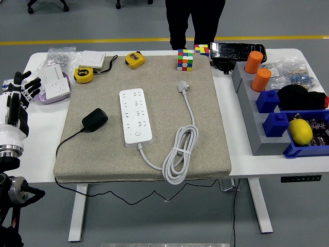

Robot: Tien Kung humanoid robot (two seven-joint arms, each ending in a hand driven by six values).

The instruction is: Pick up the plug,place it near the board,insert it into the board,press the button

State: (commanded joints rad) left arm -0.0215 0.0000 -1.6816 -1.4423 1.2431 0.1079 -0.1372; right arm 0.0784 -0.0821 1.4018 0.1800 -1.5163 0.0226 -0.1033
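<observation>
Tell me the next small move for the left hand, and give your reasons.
Probably reach the left hand right and back toward the black plug. The hand hovers at the table's left edge with fingers spread, holding nothing. The plug lies loose on the grey mat, left of the white power strip and apart from it, with none of the strip's sockets filled.
</observation>
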